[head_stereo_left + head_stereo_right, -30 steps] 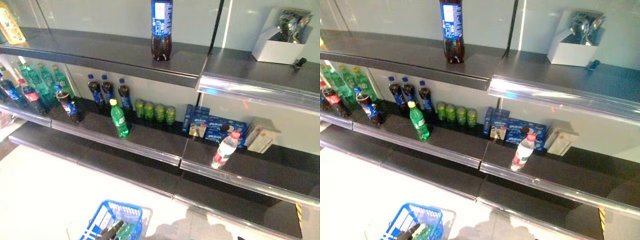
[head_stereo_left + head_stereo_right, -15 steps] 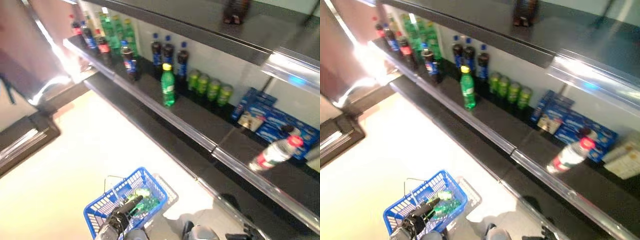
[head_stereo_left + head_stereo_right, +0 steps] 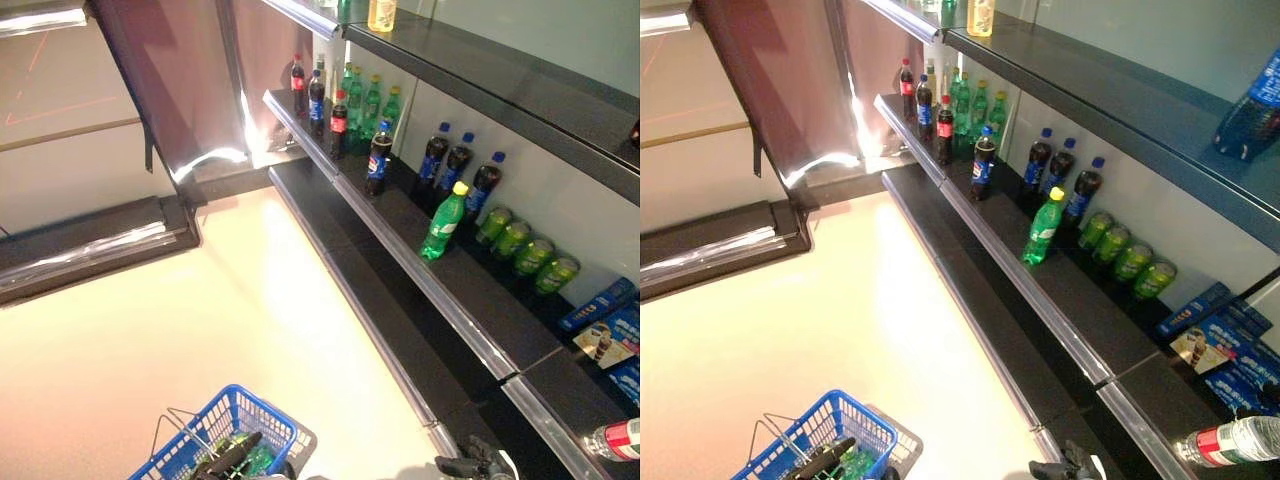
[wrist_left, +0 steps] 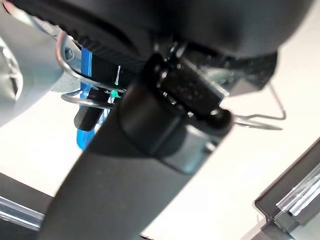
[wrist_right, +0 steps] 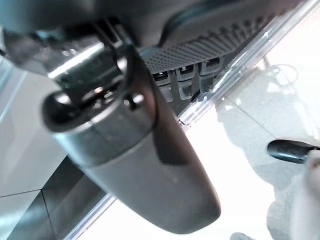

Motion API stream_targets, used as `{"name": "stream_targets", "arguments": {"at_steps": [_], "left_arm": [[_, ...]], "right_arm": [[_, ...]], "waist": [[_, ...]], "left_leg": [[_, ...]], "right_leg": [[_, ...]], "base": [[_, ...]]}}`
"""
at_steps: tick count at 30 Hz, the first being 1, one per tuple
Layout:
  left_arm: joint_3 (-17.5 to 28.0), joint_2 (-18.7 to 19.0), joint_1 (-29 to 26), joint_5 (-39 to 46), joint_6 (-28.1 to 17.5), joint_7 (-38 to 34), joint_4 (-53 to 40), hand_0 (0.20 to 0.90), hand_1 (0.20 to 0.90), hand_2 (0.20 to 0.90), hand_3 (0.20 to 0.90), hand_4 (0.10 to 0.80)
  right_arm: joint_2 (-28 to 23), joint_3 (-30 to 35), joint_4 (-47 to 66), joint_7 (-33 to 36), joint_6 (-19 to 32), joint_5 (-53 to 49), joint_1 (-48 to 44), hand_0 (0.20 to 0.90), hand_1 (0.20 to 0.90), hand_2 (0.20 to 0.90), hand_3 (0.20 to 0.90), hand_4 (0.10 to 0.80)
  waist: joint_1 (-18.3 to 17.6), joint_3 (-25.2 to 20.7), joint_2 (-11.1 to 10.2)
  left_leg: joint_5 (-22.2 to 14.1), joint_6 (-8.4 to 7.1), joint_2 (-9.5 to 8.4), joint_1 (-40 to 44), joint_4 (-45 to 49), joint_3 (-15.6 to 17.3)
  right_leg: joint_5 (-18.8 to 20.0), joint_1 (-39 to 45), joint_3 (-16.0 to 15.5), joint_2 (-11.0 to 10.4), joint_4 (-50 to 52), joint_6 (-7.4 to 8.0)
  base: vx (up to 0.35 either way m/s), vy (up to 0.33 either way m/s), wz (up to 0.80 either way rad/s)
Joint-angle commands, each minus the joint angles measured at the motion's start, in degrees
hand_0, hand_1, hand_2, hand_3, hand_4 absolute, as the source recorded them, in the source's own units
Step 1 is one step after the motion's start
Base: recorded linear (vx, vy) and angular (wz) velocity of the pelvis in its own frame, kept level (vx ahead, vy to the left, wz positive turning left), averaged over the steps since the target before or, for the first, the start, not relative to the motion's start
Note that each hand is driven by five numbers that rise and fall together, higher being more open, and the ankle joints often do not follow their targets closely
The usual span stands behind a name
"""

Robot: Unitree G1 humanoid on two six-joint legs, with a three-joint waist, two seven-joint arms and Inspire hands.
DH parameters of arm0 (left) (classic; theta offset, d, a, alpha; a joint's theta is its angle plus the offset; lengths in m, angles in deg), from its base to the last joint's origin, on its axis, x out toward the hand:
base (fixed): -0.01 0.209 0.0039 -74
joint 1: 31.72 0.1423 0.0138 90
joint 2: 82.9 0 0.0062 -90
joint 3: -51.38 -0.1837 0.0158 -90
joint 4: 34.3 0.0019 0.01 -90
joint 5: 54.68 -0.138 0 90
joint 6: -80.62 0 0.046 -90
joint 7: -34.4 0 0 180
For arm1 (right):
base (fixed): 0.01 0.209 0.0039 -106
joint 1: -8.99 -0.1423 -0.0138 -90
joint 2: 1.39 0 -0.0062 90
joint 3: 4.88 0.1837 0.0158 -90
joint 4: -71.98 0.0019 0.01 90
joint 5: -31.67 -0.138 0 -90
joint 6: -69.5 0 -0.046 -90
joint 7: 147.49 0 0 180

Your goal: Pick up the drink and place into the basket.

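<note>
The left hand (image 3: 232,458) shows at the near edge of the head views, dark, inside the blue basket (image 3: 205,428). Its fingers seem to curl around the wire handle (image 4: 75,75) in the left wrist view, but I cannot tell this for sure. In the basket, just beside the hand, lies a green drink (image 3: 258,460) — it is already inside. The right hand (image 5: 150,165) fills its own wrist view; its fingers hang relaxed and hold nothing, with a shelf edge and the pale floor (image 3: 200,330) beyond it.

Farther away, on the right, a long dark shelf (image 3: 470,300) carries a green bottle (image 3: 443,220) standing alone near its front edge, dark cola bottles (image 3: 456,170) behind it, and green cans (image 3: 525,250) to the right.
</note>
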Motion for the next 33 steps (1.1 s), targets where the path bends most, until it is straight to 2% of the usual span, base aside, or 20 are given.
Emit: {"name": "stream_targets", "arguments": {"at_steps": [1, 3, 6, 7, 8, 10, 12, 13, 15, 16, 17, 18, 20, 22, 25, 27, 29, 31, 33], "left_arm": [[-1.94, 2.55, -8.44, 0.76, -6.12, 4.9, -11.56, 0.3, 0.3, 0.3, 0.2, 0.1], [-2.97, 2.54, -9.13, 1.31, -5.65, 4.34, -12.41, 0.3, 0.3, 0.3, 0.2, 0.1], [-4.83, 2.44, -9.74, 0.01, -5.12, 4.09, -12.43, 0.3, 0.3, 0.3, 0.2, 0.1], [-4.99, 2.54, -9.73, -0.53, -5.09, 4.37, -12.27, 0.3, 0.3, 0.3, 0.2, 0.1], [-5.43, 2.57, -9.53, -1.7, -5.37, 4.71, -11.55, 0.3, 0.3, 0.3, 0.2, 0.1], [-6.08, 2.61, -9.33, -3.71, -6.18, 5.25, -10.45, 0.3, 0.3, 0.3, 0.2, 0.1], [-6.25, 3.04, -9.01, -4.78, -6.53, 5.73, -9.21, 0.3, 0.3, 0.3, 0.2, 0.1], [-5.99, 3.37, -8.65, -5.96, -6.81, 6.7, -8.33, 0.3, 0.3, 0.3, 0.2, 0.1], [-5.43, 3.66, -8.45, -7.13, -7.51, 7.58, -6.35, 0.3, 0.3, 0.3, 0.2, 0.1], [-5.16, 3.75, -8.52, -7.2, -7.43, 7.42, -5.44, 0.3, 0.3, 0.3, 0.2, 0.1], [-4.77, 3.76, -8.41, -6.89, -7.29, 7.0, -5.01, 0.3, 0.3, 0.3, 0.2, 0.1], [-4.42, 3.77, -8.16, -7.01, -7.08, 7.06, -4.92, 0.3, 0.3, 0.3, 0.2, 0.1], [-3.76, 3.59, -7.81, -6.61, -7.82, 7.63, -4.72, 0.3, 0.3, 0.3, 0.2, 0.1], [-3.1, 3.29, -7.29, -5.56, -7.88, 7.92, -5.64, 0.3, 0.3, 0.3, 0.2, 0.1], [-2.92, 3.44, -7.1, -5.86, -6.75, 7.69, -7.33, 0.3, 0.3, 0.3, 0.2, 0.1], [-2.88, 3.49, -6.83, -6.25, -6.71, 7.8, -7.65, 0.3, 0.3, 0.3, 0.2, 0.1], [-2.52, 3.34, -6.62, -5.79, -6.87, 7.45, -7.52, 0.3, 0.3, 0.3, 0.2, 0.1], [-2.13, 3.07, -6.73, -5.0, -6.77, 7.25, -7.42, 0.3, 0.3, 0.3, 0.2, 0.1], [-2.21, 2.6, -6.62, -4.77, -6.87, 7.3, -7.56, 0.3, 0.3, 0.3, 0.2, 0.1]], "right_arm": [[-1.65, -0.84, -0.03, 2.11, 0.9, 1.09, 0.59, 0.9, 0.9, 0.9, 0.9, 0.8], [-1.56, -1.23, -0.58, 1.79, 1.37, 1.04, 0.76, 0.9, 0.9, 0.9, 0.9, 0.8], [-0.99, -2.03, -1.95, 1.93, 2.08, -0.07, 0.67, 0.9, 0.9, 0.9, 0.9, 0.8], [-0.82, -2.11, -2.12, 2.05, 2.12, -0.33, 0.63, 0.9, 0.9, 0.9, 0.9, 0.8], [-0.47, -2.29, -2.36, 2.43, 2.23, -0.63, 0.75, 0.9, 0.9, 0.9, 0.9, 0.8], [-0.25, -2.25, -2.85, 2.84, 2.72, -1.39, 0.96, 0.9, 0.9, 0.9, 0.9, 0.8], [-0.17, -1.76, -2.74, 3.07, 2.12, -1.21, 0.58, 0.9, 0.9, 0.9, 0.9, 0.8], [-0.51, -1.73, -2.82, 2.9, 1.73, -1.42, 0.28, 0.9, 0.9, 0.9, 0.9, 0.8], [-1.2, -2.14, -3.4, 2.65, 1.42, -2.85, -0.52, 0.9, 0.9, 0.9, 0.9, 0.8], [-1.59, -2.18, -3.67, 2.64, 1.24, -3.29, -0.7, 0.9, 0.9, 0.9, 0.9, 0.8], [-1.82, -2.48, -3.55, 2.74, 1.17, -3.11, -0.67, 0.9, 0.9, 0.9, 0.9, 0.8], [-2.03, -2.47, -3.34, 2.84, 0.91, -2.96, -0.69, 0.9, 0.9, 0.9, 0.9, 0.8], [-2.8, -2.52, -2.58, 1.95, 0.87, -1.64, -0.75, 0.9, 0.9, 0.9, 0.9, 0.8], [-3.82, -2.62, -1.98, 1.33, 1.3, -0.94, -0.81, 0.9, 0.9, 0.9, 0.9, 0.8], [-4.42, -1.71, -1.73, 1.99, 0.7, -3.25, -1.07, 0.9, 0.9, 0.9, 0.9, 0.8], [-4.59, -1.0, -2.05, 1.85, 0.63, -3.29, -1.61, 0.9, 0.9, 0.9, 0.9, 0.8], [-4.45, -1.11, -2.39, 1.76, 0.5, -1.95, -2.1, 0.9, 0.9, 0.9, 0.9, 0.8], [-4.34, -1.45, -2.56, 1.9, 0.6, -1.24, -1.7, 0.9, 0.9, 0.9, 0.9, 0.8], [-4.28, -1.59, -2.6, 2.18, 0.89, -0.65, -0.68, 0.9, 0.9, 0.9, 0.9, 0.8]], "waist": [[-1.31, 0.55, 0.57], [-2.15, 0.84, 1.05], [-3.3, 1.3, 0.19], [-3.54, 1.5, 0.03], [-4.17, 1.66, -0.81], [-5.37, 2.12, -0.97], [-6.2, 2.68, -0.8], [-6.51, 2.67, -0.96], [-6.73, 1.73, -1.39], [-7.13, 0.78, -1.21], [-7.37, 0.01, -0.93], [-7.44, -0.57, -0.69], [-6.79, -1.13, -0.81], [-5.38, -0.68, -1.77], [-3.66, 0.1, -2.64], [-3.04, 0.59, -2.24], [-2.85, 0.53, -1.28], [-2.89, 0.44, -0.24], [-2.97, 0.57, 0.81]], "left_leg": [[-6.14, 1.69, -1.71, 0.13, 2.84, -6.07], [-6.1, 1.7, -1.85, 0.92, 1.91, -7.93], [-6.7, 1.22, -2.84, 1.78, 1.9, -10.85], [-7.06, 1.16, -2.95, 1.86, 2.15, -11.42], [-8.17, 1.18, -4.01, 2.17, 2.5, -12.67], [-9.37, 1.31, -5.0, 2.96, 2.91, -15.14], [-10.63, 1.85, -5.36, 4.23, 3.84, -17.18], [-11.66, 2.31, -5.64, 5.03, 4.46, -17.87], [-13.42, 2.94, -6.13, 6.36, 5.28, -19.83], [-13.99, 2.41, -5.64, 7.18, 6.3, -20.28], [-14.17, 1.45, -4.76, 7.89, 7.17, -20.18], [-12.18, 0.12, -3.48, 7.82, 9.71, -19.61], [-5.77, -2.42, -1.35, 4.7, 18.76, -18.66], [-2.76, -3.16, -1.2, -2.17, 30.93, -17.37], [-3.5, -2.67, 0.06, -9.4, 36.2, -15.6], [-5.07, -2.17, 0.89, -9.74, 31.3, -14.57], [-4.61, -2.41, 1.22, -8.95, 21.71, -13.06], [-1.99, -3.73, 1.93, -8.92, 11.71, -11.95], [2.65, -5.74, 3.51, -9.76, 3.62, -9.9]], "right_leg": [[13.32, -7.22, 7.63, 0.39, 13.37, 2.91], [13.45, -10.6, 8.85, 2.26, 12.81, 1.94], [12.64, -12.07, 10.68, 4.07, -1.73, 1.65], [12.77, -12.02, 11.19, 4.29, -4.74, 1.87], [15.63, -13.57, 13.13, 4.69, -11.95, 3.16], [18.91, -16.85, 15.05, 6.43, -17.35, 4.09], [19.41, -19.67, 15.21, 8.08, -18.56, 3.67], [19.13, -20.34, 15.99, 8.73, -16.09, 3.12], [18.88, -18.56, 18.21, 9.75, -14.59, 1.54], [17.96, -17.68, 18.72, 10.58, -13.89, 0.47], [17.25, -16.86, 18.43, 10.83, -13.76, -0.27], [16.41, -15.49, 18.01, 11.2, -14.21, -1.28], [15.29, -11.97, 17.31, 11.28, -16.17, -3.02], [13.96, -8.29, 17.04, 10.92, -17.58, -4.59], [11.79, -4.88, 15.36, 10.22, -17.55, -5.34], [9.94, -2.94, 14.76, 10.67, -17.53, -5.2], [8.62, -2.03, 14.81, 11.71, -17.7, -4.85], [7.48, -0.87, 15.29, 12.64, -18.33, -4.47], [6.47, 0.66, 15.13, 13.45, -19.03, -4.37]], "base": [[0.211, 0.169, 0.32], [0.23, 0.052, 0.54], [0.289, -0.132, 0.58], [0.361, -0.206, 0.64], [0.3, -0.157, 0.51], [0.391, -0.186, 0.58], [0.437, -0.205, 0.69], [0.4, -0.186, 0.8], [0.344, -0.214, 0.91], [0.322, -0.23, 0.95], [0.304, -0.212, 0.96], [0.247, -0.206, 1.02], [0.226, -0.268, 0.85], [0.198, -0.299, 0.5], [0.141, -0.2, 0.07], [0.183, -0.061, 0.15], [0.232, 0.036, 0.18], [0.26, 0.088, 0.06], [0.288, 0.114, 0.07]]}}
